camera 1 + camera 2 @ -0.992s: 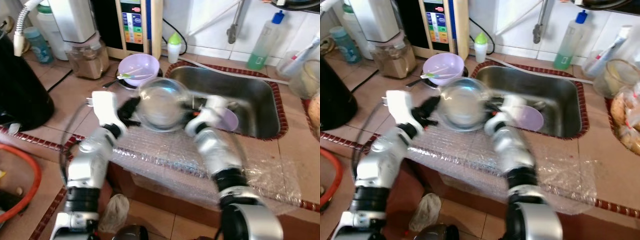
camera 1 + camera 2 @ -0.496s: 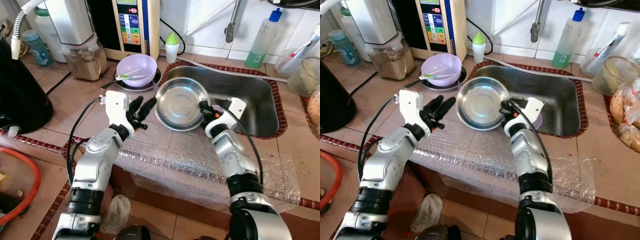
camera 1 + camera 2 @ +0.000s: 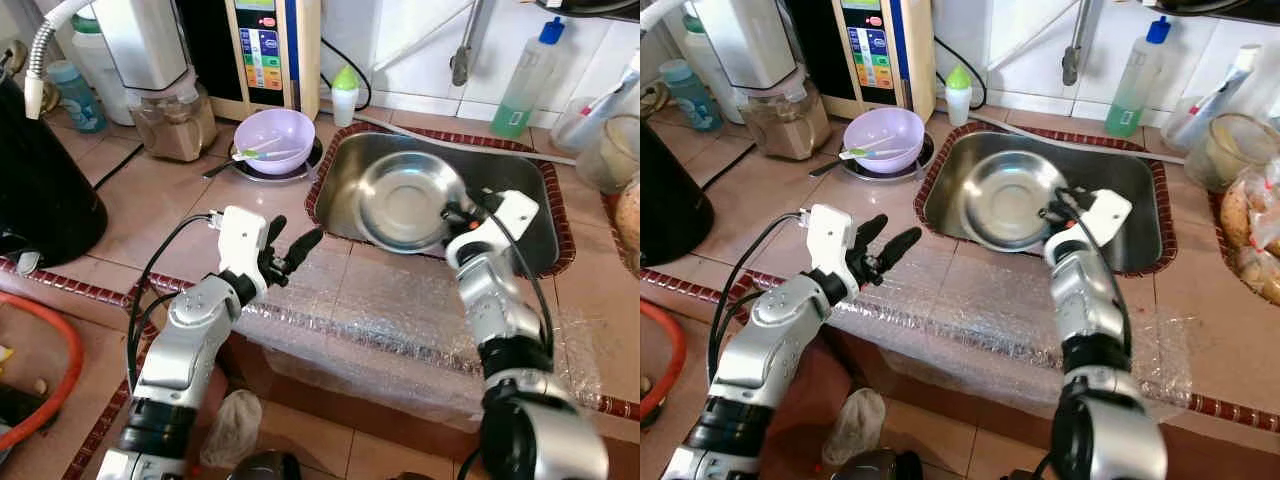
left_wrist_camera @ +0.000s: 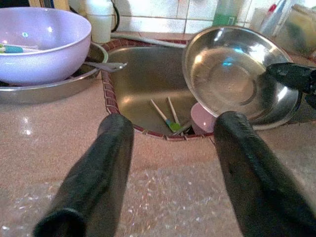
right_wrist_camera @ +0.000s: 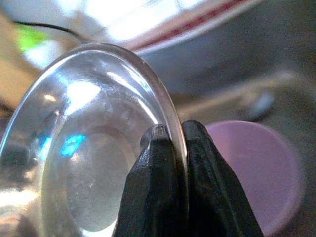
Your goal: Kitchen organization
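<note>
**Steel bowl held over the sink**

R gripper (image 3: 458, 212) is clamped on the rim of the steel bowl (image 3: 405, 200), both fingers (image 5: 163, 163) pinching the edge w/ the rim between them. Bowl hangs tilted above the sink (image 3: 535, 190), open side facing up & toward the robot, over the sink's left-centre part. Under it, on the sink floor, a small lilac bowl (image 4: 202, 117) & 2 thin sticks w/ a green tip (image 4: 170, 118).

L gripper (image 3: 290, 250) is spread wide, grasping nothing, poised over the tan tiled counter (image 3: 160, 200) just left of the sink, near the counter's front edge. Its 2 black fingers (image 4: 94, 182) point toward the sink & the bowl.

Bubble wrap sheet (image 3: 400, 310) lies along the near edge of the counter, in front of the sink, draping over the front.

Far left of the sink: lilac bowl (image 3: 275, 135) w/ a green-handled utensil inside, sitting on a shallow metal dish (image 4: 59, 84). Behind it a small white bottle w/ green cap (image 3: 347, 95) & a blender jar (image 3: 175, 118) w/ brownish contents. Far right by the wall: tall green-liquid bottle w/ blue cap (image 3: 528, 85). Big black vessel (image 3: 45, 180) at left edge.
</note>
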Available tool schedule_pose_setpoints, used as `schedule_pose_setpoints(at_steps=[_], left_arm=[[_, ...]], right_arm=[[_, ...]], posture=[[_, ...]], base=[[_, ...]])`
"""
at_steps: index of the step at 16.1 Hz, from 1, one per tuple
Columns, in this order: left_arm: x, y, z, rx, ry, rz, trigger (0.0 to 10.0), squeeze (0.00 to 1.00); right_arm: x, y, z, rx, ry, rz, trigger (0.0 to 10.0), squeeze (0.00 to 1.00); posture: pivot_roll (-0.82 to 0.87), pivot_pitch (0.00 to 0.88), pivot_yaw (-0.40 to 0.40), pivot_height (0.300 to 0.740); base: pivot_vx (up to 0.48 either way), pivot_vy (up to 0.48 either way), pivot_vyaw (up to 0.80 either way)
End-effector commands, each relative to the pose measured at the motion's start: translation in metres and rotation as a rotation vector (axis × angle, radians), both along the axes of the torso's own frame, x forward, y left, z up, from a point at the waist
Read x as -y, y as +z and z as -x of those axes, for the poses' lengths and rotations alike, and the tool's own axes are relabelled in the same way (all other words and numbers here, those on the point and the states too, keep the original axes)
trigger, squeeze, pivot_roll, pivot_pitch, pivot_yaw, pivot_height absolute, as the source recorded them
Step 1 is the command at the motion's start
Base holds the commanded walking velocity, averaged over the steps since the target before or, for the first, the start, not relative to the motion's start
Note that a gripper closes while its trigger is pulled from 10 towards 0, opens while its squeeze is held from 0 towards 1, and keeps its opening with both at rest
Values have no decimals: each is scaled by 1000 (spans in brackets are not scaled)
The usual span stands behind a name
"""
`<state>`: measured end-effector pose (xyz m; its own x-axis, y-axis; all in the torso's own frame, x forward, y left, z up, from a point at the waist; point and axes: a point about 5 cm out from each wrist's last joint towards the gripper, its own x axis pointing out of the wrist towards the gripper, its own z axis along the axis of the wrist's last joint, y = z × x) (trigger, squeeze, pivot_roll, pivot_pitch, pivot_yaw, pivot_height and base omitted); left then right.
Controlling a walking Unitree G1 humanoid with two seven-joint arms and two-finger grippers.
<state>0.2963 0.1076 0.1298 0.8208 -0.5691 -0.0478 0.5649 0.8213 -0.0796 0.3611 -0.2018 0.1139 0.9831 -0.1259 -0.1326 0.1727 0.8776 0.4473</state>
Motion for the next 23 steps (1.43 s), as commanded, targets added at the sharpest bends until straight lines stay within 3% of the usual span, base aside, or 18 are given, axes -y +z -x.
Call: schedule_pose_setpoints(at_steps=[1,2,3,4,5,6,7,8,9,16,19,23], left_arm=[[0,2,3,16,-23,-29,10000,1000],[0,-2,7,15,-49,-64,10000,1000],[0,-2,7,14,-55,-71,10000,1000],[-1,-4,9,12,-67,-93,10000,1000],[-1,-6,12,8,-77,-115,10000,1000],[-1,-7,14,9,-82,-128,10000,1000],[-1,-8,16,6,-88,-148,10000,1000],[-2,-9,17,3,-86,-152,10000,1000],[-2,-9,18,0,-85,-154,10000,1000],[-2,-8,20,-3,-92,-170,10000,1000],[-2,-6,18,3,-90,-174,10000,1000],[-2,1,12,39,-60,-157,10000,1000]], right_arm=[[7,-3,-1,-56,-64,36,0,0],[17,-8,-2,-147,-156,54,196,0],[18,-8,-3,-155,-173,45,196,0],[18,-9,-5,-179,-195,38,6784,0],[14,-11,-6,-206,-208,22,10000,0],[12,-13,-7,-218,-214,18,10000,0],[8,-18,-6,-237,-218,3,10000,494],[6,-20,-6,-246,-219,-2,10000,494],[5,-22,-6,-256,-224,0,10000,1000],[-3,-18,-9,-206,-276,-160,10000,1000],[-10,-18,-10,-166,-200,-134,10000,1000],[-28,-28,-3,-92,21,-19,10000,1000]], posture=[[42,0,71,740],[43,0,72,740],[43,0,72,740],[44,0,72,740],[50,9,71,740],[53,15,71,740],[61,25,70,740],[62,26,70,740],[66,28,71,740],[82,25,86,740],[80,18,82,740],[67,0,77,740]], base=[[0,0,0],[0,0,0],[0,0,0],[0,0,0],[0,0,0],[0,0,0],[0,0,0],[0,0,0],[0,0,0],[0,0,0],[0,0,0],[0,0,0]])
